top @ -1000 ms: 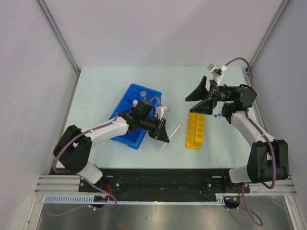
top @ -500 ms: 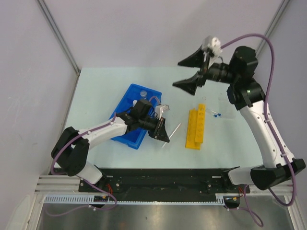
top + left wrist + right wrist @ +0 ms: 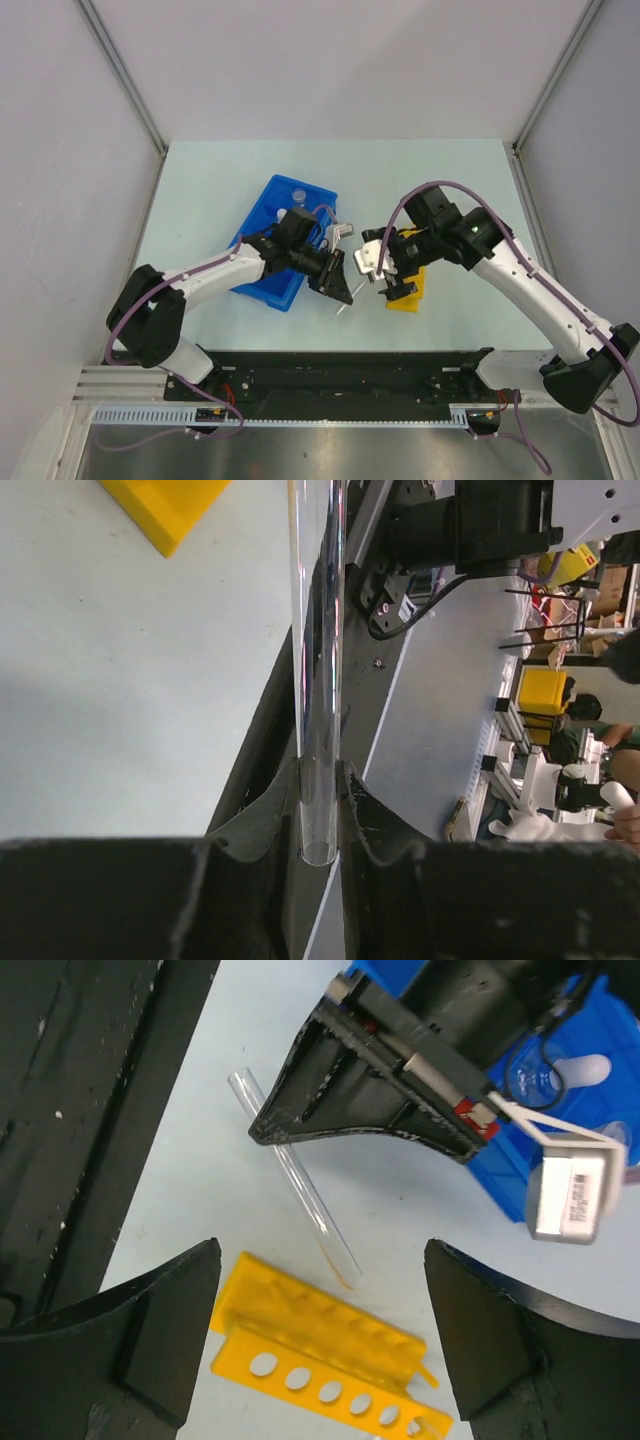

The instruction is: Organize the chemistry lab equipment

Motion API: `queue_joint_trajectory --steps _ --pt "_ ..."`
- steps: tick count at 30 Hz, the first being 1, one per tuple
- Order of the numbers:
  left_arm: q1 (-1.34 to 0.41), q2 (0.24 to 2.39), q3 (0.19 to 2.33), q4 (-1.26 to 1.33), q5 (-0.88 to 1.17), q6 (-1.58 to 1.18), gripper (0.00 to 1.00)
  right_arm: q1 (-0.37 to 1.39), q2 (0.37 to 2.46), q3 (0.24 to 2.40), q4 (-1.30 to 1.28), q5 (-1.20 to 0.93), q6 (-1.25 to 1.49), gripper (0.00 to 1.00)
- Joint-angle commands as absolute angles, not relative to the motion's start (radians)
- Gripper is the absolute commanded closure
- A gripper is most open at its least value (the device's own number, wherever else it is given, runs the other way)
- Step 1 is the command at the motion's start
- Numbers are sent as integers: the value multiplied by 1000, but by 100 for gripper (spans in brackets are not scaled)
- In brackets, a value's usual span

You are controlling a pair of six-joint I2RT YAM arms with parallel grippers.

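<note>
My left gripper (image 3: 320,785) is clamped on one end of the thin clear tube (image 3: 317,630), which lies between the blue tray (image 3: 262,215) on the left and the yellow rack (image 3: 320,1370) on the right. The tube is likely light, stiff, slick and breakable, so I squeeze gently near an end. My right gripper (image 3: 320,1260) hangs wide open and empty over the rack, crowding the tube's free end.

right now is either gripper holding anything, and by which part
The left gripper pinches a thin clear tube near one end; the rest sticks out beyond its fingers. The right gripper is open, holding nothing.
</note>
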State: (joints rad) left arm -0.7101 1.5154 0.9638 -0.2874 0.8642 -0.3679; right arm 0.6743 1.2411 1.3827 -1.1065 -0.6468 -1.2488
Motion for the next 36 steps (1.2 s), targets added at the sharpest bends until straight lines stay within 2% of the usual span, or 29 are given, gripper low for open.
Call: queue_joint_trajectory --steps 1,3,7,15,21,28,31,34,36 --pt "-707 1479 1003 -301 945 -376 79 751 1256 1345 -1089 -490 -1305 17" --pt "-707 1474 999 -298 951 -379 79 775 1267 1312 -1055 -439 -1299 20" --pt "-712 1473 994 -282 966 -391 79 828 1295 1247 -979 -342 -1275 34" --pt "-729 1491 1003 -273 983 -400 79 888 1325 1193 -894 -236 -1267 42" --pt "-729 1497 996 -249 992 -432 78 942 1353 1177 -891 -195 -1266 53" --pt "-724 1490 986 -229 982 -469 78 982 1347 1163 -917 -173 -1261 74" --pt "-712 1476 977 -213 966 -492 76 980 1333 1163 -919 -181 -1249 80" --pt "-683 1425 953 -175 939 -538 66 954 1309 1163 -917 -224 -1229 82" --pt "-660 1390 937 -152 913 -580 54 922 1293 1163 -913 -282 -1203 83"
